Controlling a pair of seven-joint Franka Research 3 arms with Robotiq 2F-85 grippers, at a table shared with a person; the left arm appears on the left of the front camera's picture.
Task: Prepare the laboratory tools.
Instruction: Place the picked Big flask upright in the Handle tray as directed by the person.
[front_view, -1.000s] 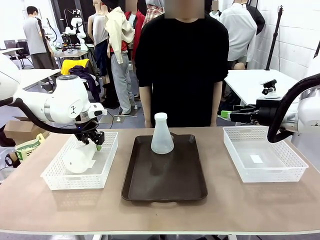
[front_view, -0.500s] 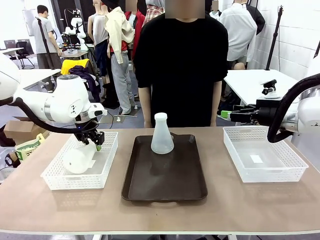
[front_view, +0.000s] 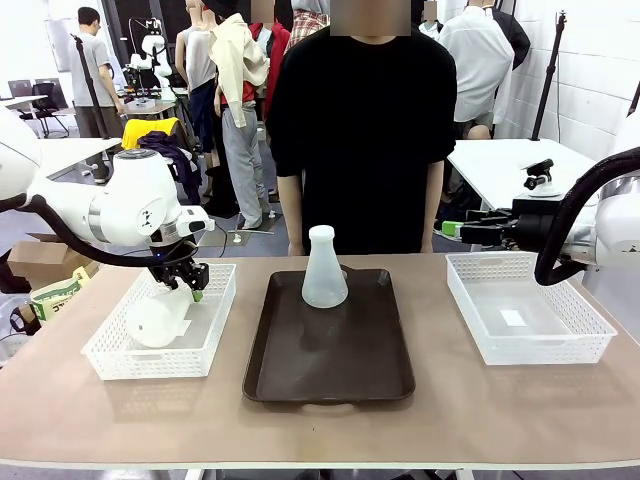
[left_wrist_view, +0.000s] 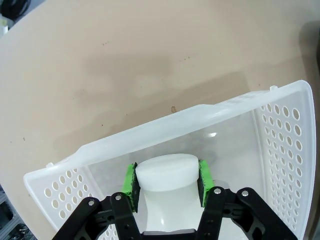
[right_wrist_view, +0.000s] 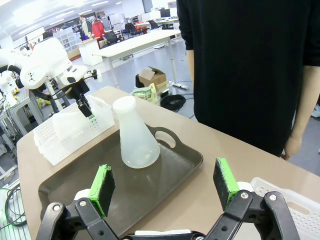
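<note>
A frosted white conical flask (front_view: 160, 318), tilted in the white mesh basket (front_view: 112, 362) with its neck pointing up, was clamped at the neck by the left gripper (left_wrist_view: 167, 182), while the right gripper (right_wrist_view: 165, 187) was held wide open, well apart.

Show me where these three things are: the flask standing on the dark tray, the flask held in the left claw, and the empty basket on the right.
standing flask (front_view: 324, 283), front view, on its wide body.
held flask (left_wrist_view: 166, 172), left wrist view, on its neck top.
right basket (front_view: 545, 349), front view, on its near wall.
</note>
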